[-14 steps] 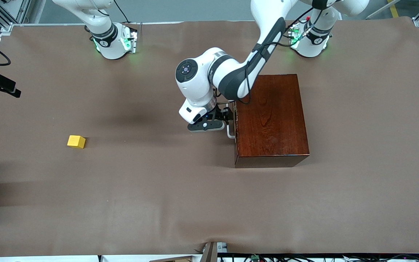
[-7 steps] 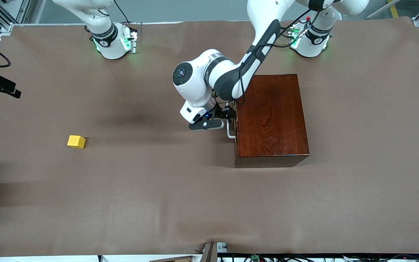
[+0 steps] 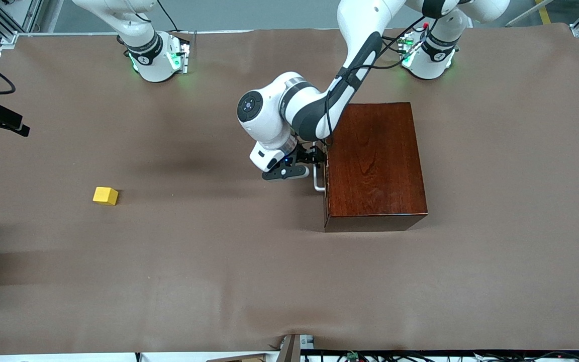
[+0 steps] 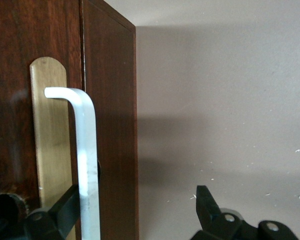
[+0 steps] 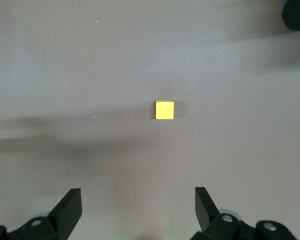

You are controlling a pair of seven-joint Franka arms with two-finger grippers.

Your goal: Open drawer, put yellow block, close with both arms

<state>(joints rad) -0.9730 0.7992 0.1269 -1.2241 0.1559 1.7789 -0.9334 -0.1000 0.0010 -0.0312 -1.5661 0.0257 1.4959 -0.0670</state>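
Slightly shifted, left gripper (image 3: 315, 160) spreads jaws around handle (image 3: 317, 180).

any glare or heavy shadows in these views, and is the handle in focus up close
Front view: even light, soft arm shadows on the brown table cover, a faint sheen on the box top. Left wrist view: the white handle looks soft and washed out, one finger beside it; the box casts a shadow on the cover. Right wrist view: the yellow block is sharp, amid blurry shadow bands.
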